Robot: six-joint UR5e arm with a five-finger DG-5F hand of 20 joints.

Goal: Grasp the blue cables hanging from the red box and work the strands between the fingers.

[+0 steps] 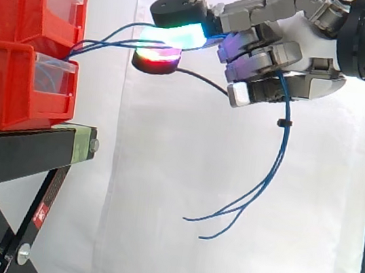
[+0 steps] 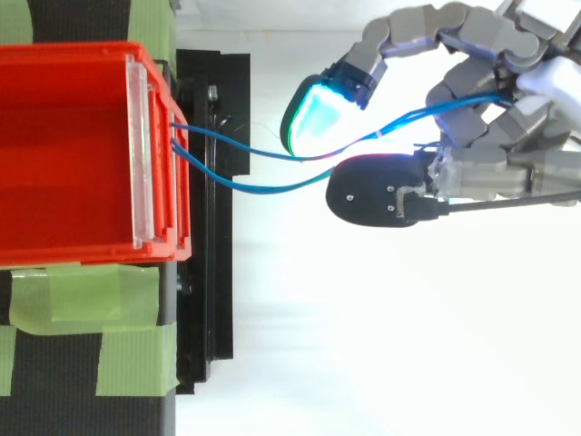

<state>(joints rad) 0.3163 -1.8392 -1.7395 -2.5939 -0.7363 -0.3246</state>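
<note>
Two red bins (image 1: 13,84) sit stacked on the black stand (image 1: 22,151) at the left of the side view. The blue cables (image 1: 284,151) leave the bins' front and run right, passing between a cyan-glowing pad (image 1: 177,36) above and a red-glowing pad (image 1: 157,57) below. They go on into the hand (image 1: 311,46), whose fingers are curled round them. Below the hand the loose ends hang free and sweep back leftward. From above, the blue cables (image 2: 263,153) come out beside the bin's clear front panel (image 2: 141,154). They cross open space beyond the stand's edge and slip between the glowing pad and a dark-backed pad (image 2: 372,191) into the folded fingers (image 2: 472,91).
</note>
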